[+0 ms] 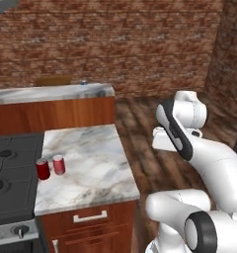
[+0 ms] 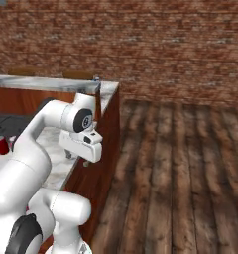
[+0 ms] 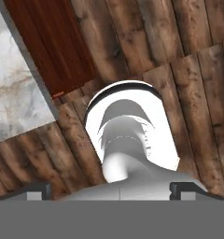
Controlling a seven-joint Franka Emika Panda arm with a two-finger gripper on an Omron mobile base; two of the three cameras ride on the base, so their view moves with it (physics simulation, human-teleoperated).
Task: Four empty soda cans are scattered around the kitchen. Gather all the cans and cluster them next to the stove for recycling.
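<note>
Two red soda cans (image 1: pixel 43 169) (image 1: pixel 59 164) stand upright side by side on the marble counter (image 1: pixel 91 163), right beside the black stove (image 1: pixel 12 173). One red can (image 2: pixel 0 144) peeks out behind my arm in the right base view. A small blue can (image 1: pixel 83 83) (image 2: pixel 96 78) stands on the far counter's end. My gripper (image 2: pixel 77 158) hangs off the counter's right edge, pointing down at the floor. Its fingertips (image 3: pixel 37 190) stand wide apart in the hand view with nothing between them, so my gripper (image 3: pixel 111 191) is open.
The far counter (image 1: pixel 51 93) runs along the brick wall behind the stove counter. Wooden plank floor (image 2: pixel 180 163) stretches to the right. The near counter's corner (image 3: pixel 16 93) and its brown cabinet side (image 3: pixel 58 46) lie close below the hand.
</note>
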